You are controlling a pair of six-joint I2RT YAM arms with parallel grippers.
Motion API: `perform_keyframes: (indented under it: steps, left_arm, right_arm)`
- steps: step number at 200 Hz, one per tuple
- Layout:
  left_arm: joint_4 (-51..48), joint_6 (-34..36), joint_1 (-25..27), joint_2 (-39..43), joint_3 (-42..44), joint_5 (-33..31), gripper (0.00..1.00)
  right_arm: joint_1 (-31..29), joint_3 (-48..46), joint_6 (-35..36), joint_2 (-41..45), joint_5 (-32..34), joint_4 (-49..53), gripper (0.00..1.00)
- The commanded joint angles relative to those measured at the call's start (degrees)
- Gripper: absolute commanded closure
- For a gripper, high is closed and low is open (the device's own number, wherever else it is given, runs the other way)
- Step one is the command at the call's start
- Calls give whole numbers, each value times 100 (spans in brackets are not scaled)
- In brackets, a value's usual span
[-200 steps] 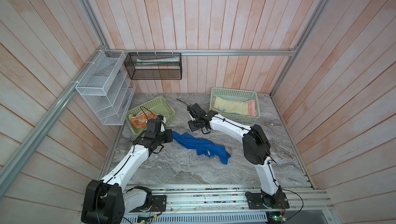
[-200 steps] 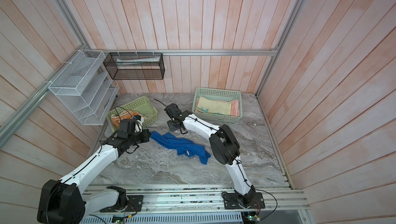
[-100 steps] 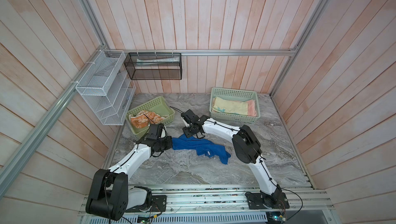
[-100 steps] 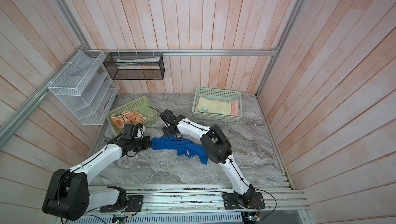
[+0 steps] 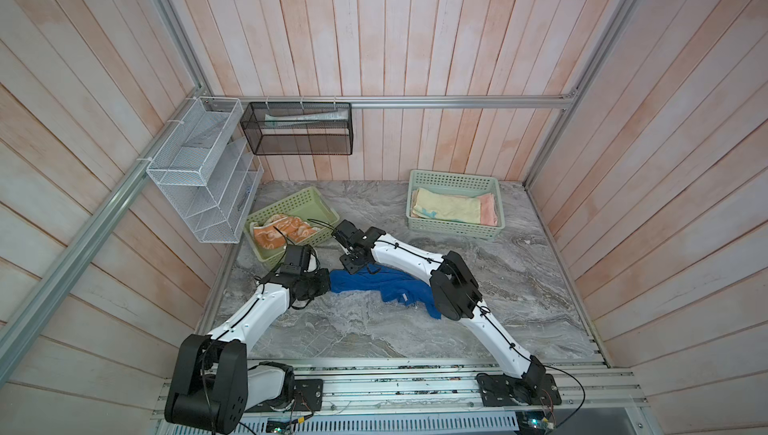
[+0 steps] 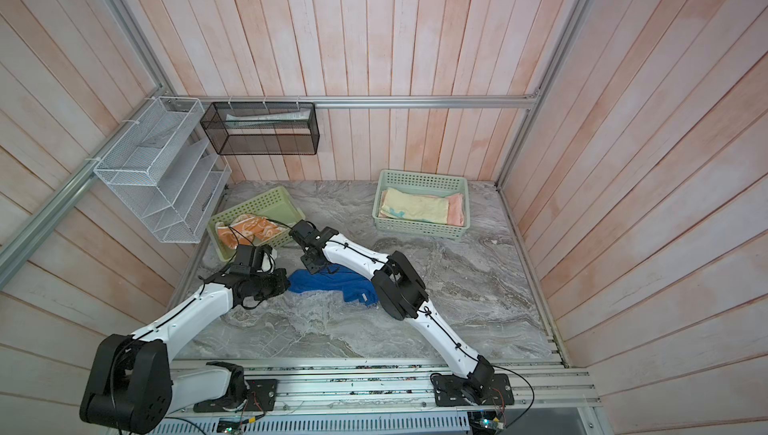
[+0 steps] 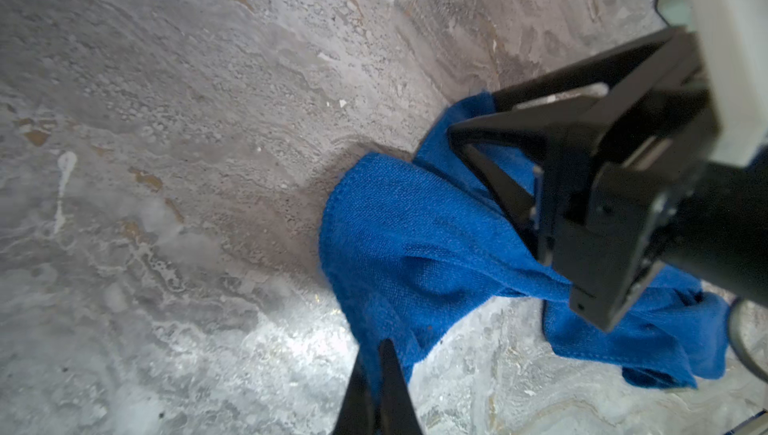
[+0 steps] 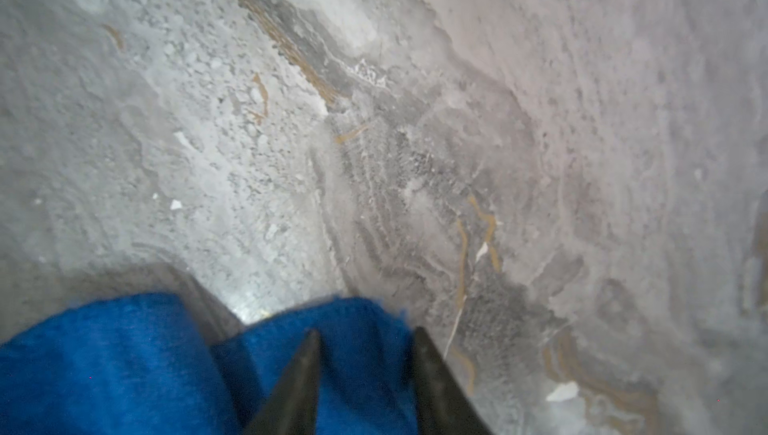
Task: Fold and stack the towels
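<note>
A crumpled royal blue towel [image 5: 376, 287] [image 6: 328, 283] lies on the marble table in both top views. My left gripper [image 5: 327, 281] [image 7: 376, 349] is shut on its left end, and blue cloth [image 7: 415, 237] runs out from between the fingers. My right gripper [image 5: 353, 264] [image 8: 365, 335] stands at the towel's far edge, jaws partly apart, with blue cloth [image 8: 361, 370] between the fingers. An orange patterned towel [image 5: 282, 231] lies in the left basket. A pale yellow towel [image 5: 444, 208] rests on a pink one [image 5: 489, 210] in the right basket.
The left green basket [image 5: 309, 200] stands close behind both grippers. The right green basket [image 5: 453, 177] sits at the back right. A white wire rack [image 5: 199, 171] and a black mesh bin [image 5: 297, 129] hang on the walls.
The left gripper came down to the table with the towel's end. The right gripper moved left and nearer along the far edge, opened, and its jaws have narrowed around the cloth.
</note>
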State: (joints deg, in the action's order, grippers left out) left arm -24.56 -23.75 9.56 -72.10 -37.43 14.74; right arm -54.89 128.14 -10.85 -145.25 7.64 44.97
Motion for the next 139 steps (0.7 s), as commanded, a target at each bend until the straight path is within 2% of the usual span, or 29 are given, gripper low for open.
perform_keyframes:
  steps: [1, 12, 41, 50, 77, 102, 139]
  left_arm:
    - [-65, 202, -64, 166, -68, 56, 100]
    - [-59, 319, -76, 252, -125, 191, 100]
    - [49, 562, -86, 449, -397, 511, 100]
    - [68, 648, -86, 430, -584, 627, 100]
    - [-137, 1098, -65, 278, -1540, 1001, 100]
    - [-533, 1509, 98, 250, -2624, 854, 100]
    - [-1095, 1899, 577, 154, -4457, 492, 100]
  right_arm:
    - [-30, -334, -17, 2, 96, 418, 91]
    - [-1, -479, 65, 197, 14, 246, 100]
    - [389, -731, -171, 949, -674, -95, 100]
    - [521, -847, -202, 1327, -684, -240, 100]
    - [797, -1572, -66, 2677, 93, -1153, 100]
    - [894, -2094, -113, 3781, 771, -1734, 100]
    - [876, -3277, 249, 5624, 1559, -3009, 100]
